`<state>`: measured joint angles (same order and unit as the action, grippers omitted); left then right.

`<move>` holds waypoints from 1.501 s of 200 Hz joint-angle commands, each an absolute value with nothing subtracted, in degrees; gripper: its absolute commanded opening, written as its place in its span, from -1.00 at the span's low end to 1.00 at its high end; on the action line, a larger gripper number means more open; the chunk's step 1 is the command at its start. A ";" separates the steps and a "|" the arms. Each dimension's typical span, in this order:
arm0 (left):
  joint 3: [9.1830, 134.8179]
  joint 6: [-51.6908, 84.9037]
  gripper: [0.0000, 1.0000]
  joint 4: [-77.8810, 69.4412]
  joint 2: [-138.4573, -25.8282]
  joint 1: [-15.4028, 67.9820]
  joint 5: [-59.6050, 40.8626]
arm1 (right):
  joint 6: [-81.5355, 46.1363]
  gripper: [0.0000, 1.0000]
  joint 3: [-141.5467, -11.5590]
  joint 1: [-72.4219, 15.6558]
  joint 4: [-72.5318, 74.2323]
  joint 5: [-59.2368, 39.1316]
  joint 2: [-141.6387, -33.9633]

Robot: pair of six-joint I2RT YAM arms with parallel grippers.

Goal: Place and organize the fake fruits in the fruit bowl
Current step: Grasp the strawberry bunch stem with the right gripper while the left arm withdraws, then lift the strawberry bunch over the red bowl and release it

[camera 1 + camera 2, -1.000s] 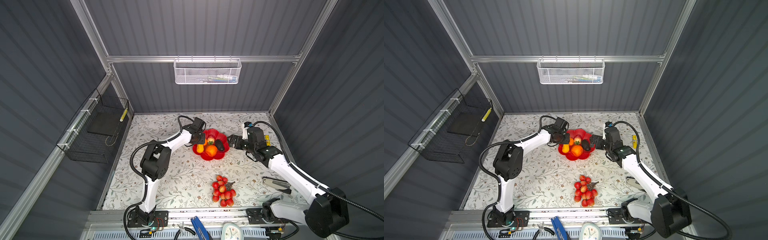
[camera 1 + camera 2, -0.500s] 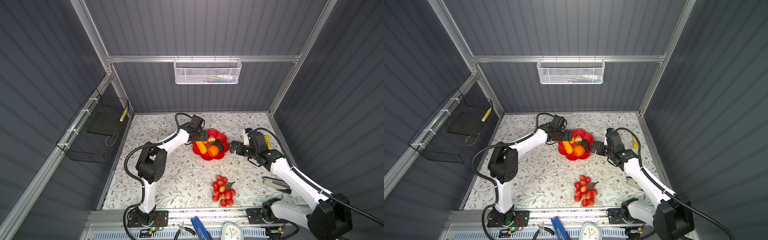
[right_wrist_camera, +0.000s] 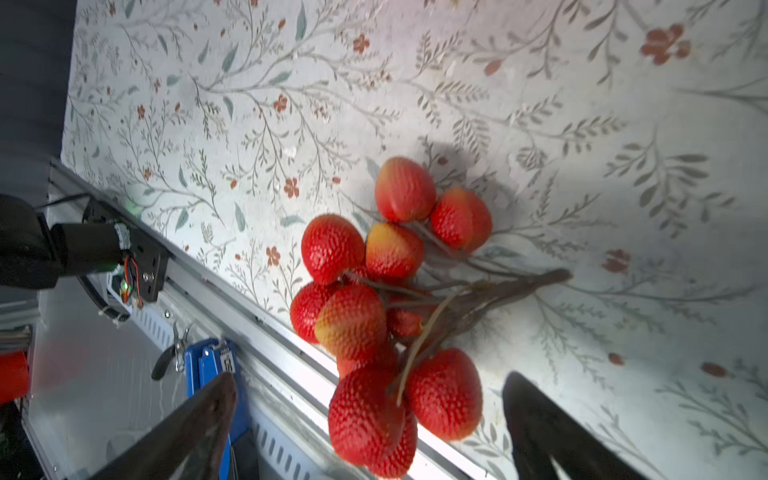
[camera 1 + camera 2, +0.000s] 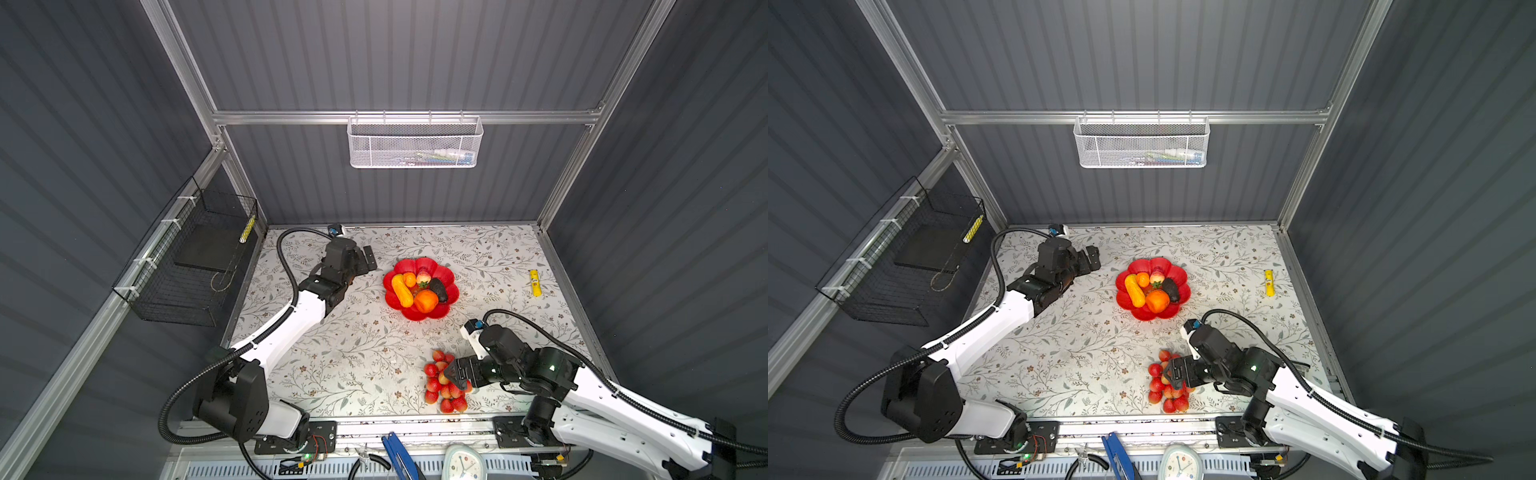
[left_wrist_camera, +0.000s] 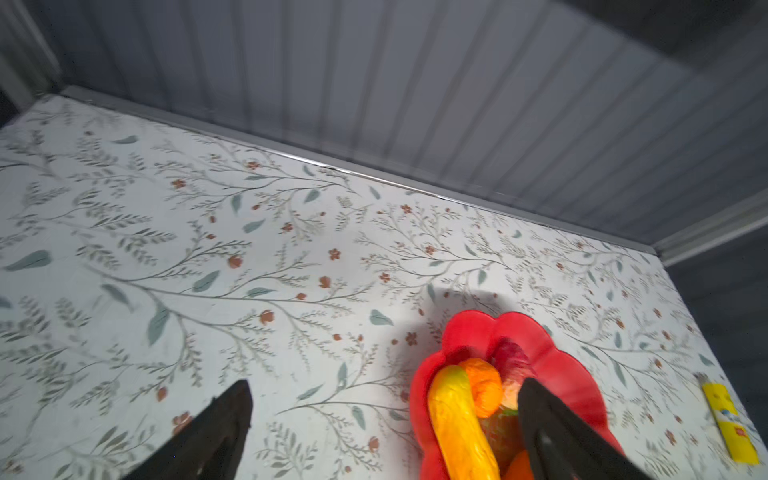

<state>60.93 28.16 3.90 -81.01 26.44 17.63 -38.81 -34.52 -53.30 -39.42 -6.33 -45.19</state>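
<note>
Hovering over the berry bunch (image 3: 386,307), right fingers (image 3: 540,428) gape; left fingers (image 5: 216,432) gape near the fruit bowl (image 5: 565,370).

Six fake fruits (image 4: 425,301); one fruit bowl (image 4: 440,270); two baskets (image 4: 415,145); one tube (image 4: 534,283).

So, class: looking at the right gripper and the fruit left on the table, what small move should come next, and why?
Probably lower the right gripper and close it on the berry bunch: its jaws stand open over the bunch, the only fruit outside the red bowl.
</note>
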 commanded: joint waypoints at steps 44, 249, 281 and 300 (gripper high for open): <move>57.61 30.24 0.99 4.33 -76.44 26.37 21.73 | -39.79 0.95 -37.23 -60.02 -38.42 0.73 -61.60; 55.35 28.29 0.99 6.50 -71.98 25.58 25.49 | -34.24 -0.30 -45.53 -60.86 -30.83 12.76 -70.45; 54.97 28.00 0.99 6.48 -71.20 25.36 26.45 | -32.10 -0.31 -48.59 -60.84 -33.31 16.49 -65.01; 54.92 27.82 0.99 6.50 -70.78 25.19 26.99 | -29.90 -0.31 -51.31 -60.86 -34.69 18.38 -61.75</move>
